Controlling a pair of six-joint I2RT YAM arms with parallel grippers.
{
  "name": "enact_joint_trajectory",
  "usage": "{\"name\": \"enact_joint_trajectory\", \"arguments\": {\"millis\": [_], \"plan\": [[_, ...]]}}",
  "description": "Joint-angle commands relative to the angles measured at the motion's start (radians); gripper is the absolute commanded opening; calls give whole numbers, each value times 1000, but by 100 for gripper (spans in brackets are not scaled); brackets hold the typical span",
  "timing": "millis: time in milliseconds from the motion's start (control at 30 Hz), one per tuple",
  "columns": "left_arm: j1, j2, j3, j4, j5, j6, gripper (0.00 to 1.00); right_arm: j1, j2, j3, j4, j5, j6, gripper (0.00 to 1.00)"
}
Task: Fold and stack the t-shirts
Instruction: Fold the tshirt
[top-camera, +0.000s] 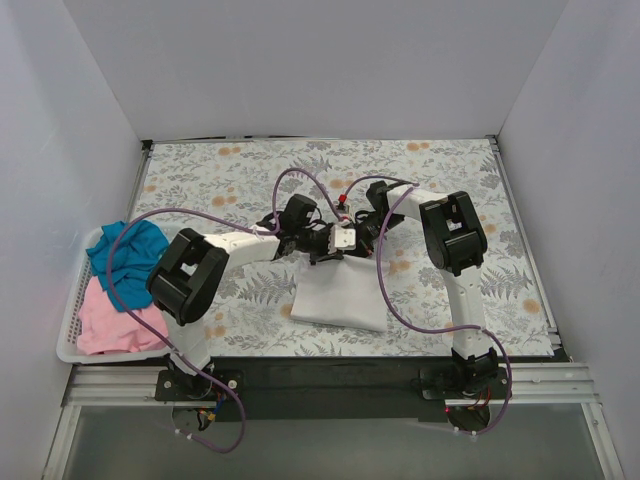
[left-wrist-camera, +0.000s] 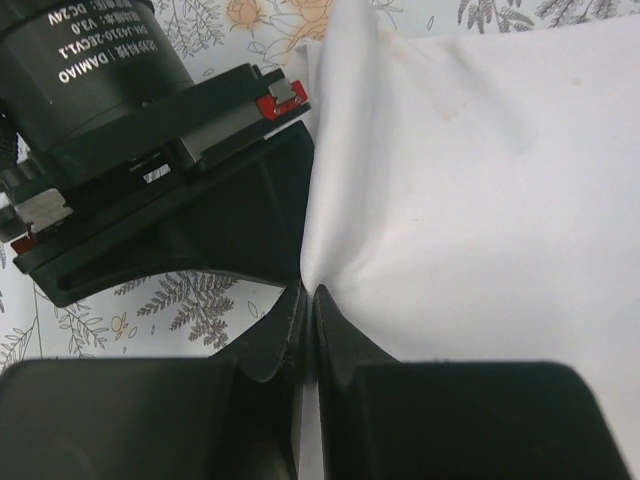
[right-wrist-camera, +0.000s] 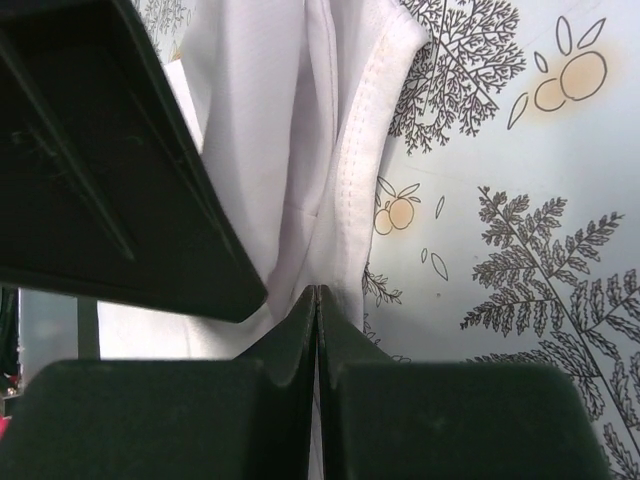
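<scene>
A white t-shirt (top-camera: 340, 295) hangs down over the middle of the floral table cover, lifted at its far edge by both grippers. My left gripper (top-camera: 322, 244) is shut on the white cloth (left-wrist-camera: 470, 170); its fingertips (left-wrist-camera: 308, 295) pinch a fold. My right gripper (top-camera: 352, 236) is shut on the shirt's hemmed edge (right-wrist-camera: 365, 170); its fingertips (right-wrist-camera: 316, 292) are closed on it. The two grippers sit close together, nearly touching. A teal-blue t-shirt (top-camera: 127, 252) and a pink t-shirt (top-camera: 115, 318) lie in the basket at the left.
A white slotted plastic basket (top-camera: 72, 345) stands at the table's left edge. The floral table cover (top-camera: 450, 170) spans the table between white walls. Purple cables (top-camera: 385, 290) loop over both arms and across the shirt.
</scene>
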Motion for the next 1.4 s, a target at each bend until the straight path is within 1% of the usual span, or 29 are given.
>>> {"name": "enact_joint_trajectory", "arguments": {"millis": [0,33,200,300,533,567,633,667,733,767,800,867,900,967,1000,1100,1200,1267,1367], "plan": [[-2,-67,-31,105,-42,8,0,6,15,6,-34,-2,-38,1],[-2,-70,-37,135,-43,5,0,6,17,6,-36,-2,-38,1],[-2,-76,-65,181,-55,-6,0,6,17,8,-42,-3,-48,1],[-2,-87,-95,249,-63,-15,0,6,17,9,-45,-5,-51,1],[-2,-82,-128,275,-68,-14,0,8,18,31,-49,0,-48,1],[-2,-84,-128,275,-75,-17,3,5,15,37,-52,10,-43,1],[-2,-93,-120,257,-83,-25,14,3,3,66,-54,24,-35,4],[-2,-108,-108,237,-92,-28,21,0,-6,74,-56,41,-31,6],[1,-130,-79,124,-97,-51,26,-9,-40,92,-59,64,-20,13],[7,-138,-33,76,-89,-57,29,-11,-52,109,-59,93,-17,15],[13,-157,-13,-50,-56,-80,34,-14,-80,114,-62,110,-11,20],[42,-182,27,-134,-17,-112,39,-21,-107,126,-63,168,-11,25],[54,-196,32,-169,18,-126,43,-24,-123,135,-63,190,-11,34],[94,-228,32,-242,50,-182,48,-41,-166,144,-65,242,-5,42],[108,-236,35,-280,72,-205,49,-49,-190,160,-68,256,1,51],[168,-219,64,-378,99,-262,55,-95,-236,175,-101,296,5,61],[217,-156,133,-473,116,-298,59,-129,-281,166,-175,325,-37,64],[232,-107,167,-513,115,-301,61,-133,-304,114,-210,352,-66,63],[240,-47,229,-561,107,-307,63,-133,-342,23,-214,369,-83,64]]}}
